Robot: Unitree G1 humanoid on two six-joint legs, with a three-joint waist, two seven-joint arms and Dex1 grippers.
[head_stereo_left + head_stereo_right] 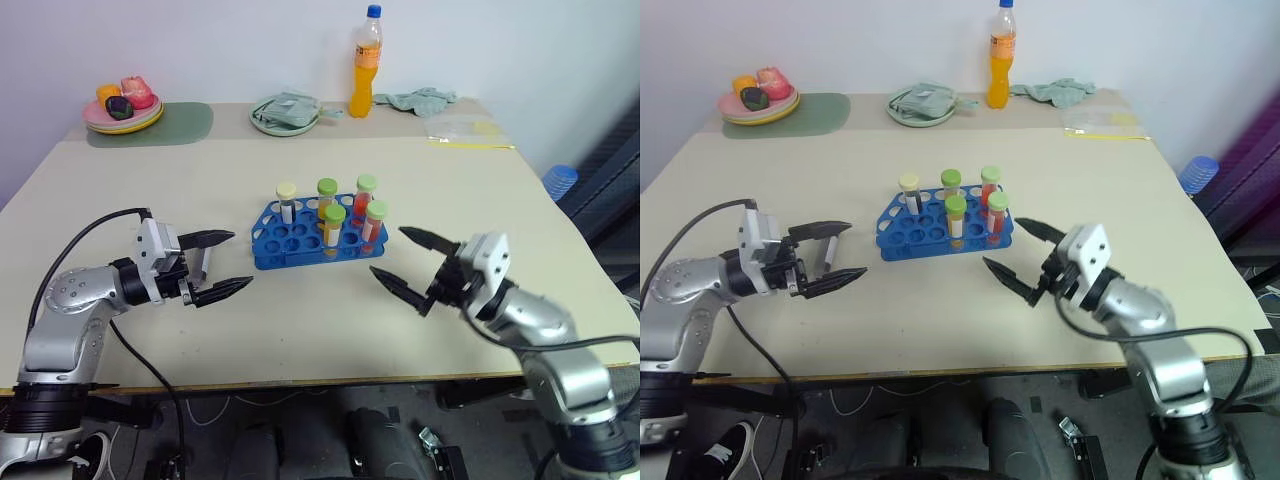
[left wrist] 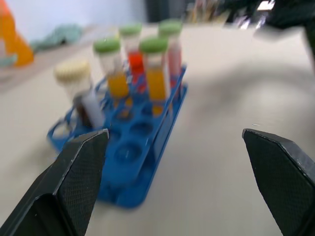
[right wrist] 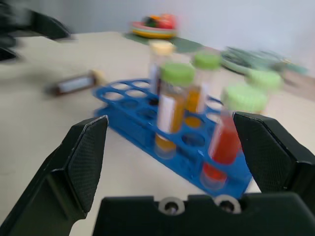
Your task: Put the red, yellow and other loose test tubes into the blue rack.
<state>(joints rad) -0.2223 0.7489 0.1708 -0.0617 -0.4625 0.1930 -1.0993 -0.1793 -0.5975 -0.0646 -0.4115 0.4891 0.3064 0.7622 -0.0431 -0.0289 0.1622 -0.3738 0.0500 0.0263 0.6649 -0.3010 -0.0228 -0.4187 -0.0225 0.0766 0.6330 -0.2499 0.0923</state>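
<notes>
Blue rack (image 2: 147, 147) — five tubes upright

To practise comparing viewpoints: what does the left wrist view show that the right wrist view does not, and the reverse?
The left wrist view adds the orange bottle and a teal cloth. The right wrist view adds a loose tube lying on the table and the plate of food. Both share the blue rack with five capped tubes standing in it, framed by open jaws.

Blue rack (image 1: 300, 238), green-capped tubes (image 1: 334, 214)
</notes>
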